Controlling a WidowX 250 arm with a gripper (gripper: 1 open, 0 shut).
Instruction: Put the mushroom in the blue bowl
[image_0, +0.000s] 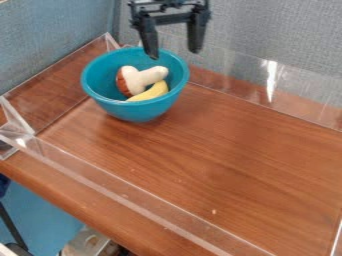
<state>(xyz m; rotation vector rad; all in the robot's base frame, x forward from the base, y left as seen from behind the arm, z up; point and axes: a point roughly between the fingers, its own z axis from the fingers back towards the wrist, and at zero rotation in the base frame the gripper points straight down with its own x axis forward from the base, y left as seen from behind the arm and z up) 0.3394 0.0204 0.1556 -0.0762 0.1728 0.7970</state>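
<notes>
Camera view, single angle from the front of the table.

Pincer (174, 42): black, two fingers spread wide apart, nothing between them, hanging above and just behind the far right rim of the bowl. You carry no load.

Small toy mushroom with an orange-red cap and thick white stem (136, 78): lying on its side inside the round glossy teal-blue plastic bowl (110, 102), stem pointing right. It touches a curved yellow banana-like piece (155, 92) that lies along the near right inner wall. My reading: the placement is done; what is left is getting clear.

Risks from here, as judgement:
- Your fingertips sit close to the bowl's back edge. A low sideways sweep could clip the rim and slide or tip the bowl on the smooth brown wooden table (227, 150). Go up before you go across.
- Clear acrylic walls (267, 82) ring the table and are hard to see, especially at the back right. A wide retreat could strike one.
- The mushroom rests against the yellow piece, not flat on the bowl floor as far as I can tell. A knock to the bowl might roll it, though the deep wall should keep it in.
- Closing and descending again would risk re-gripping it; there is no need.
</notes>
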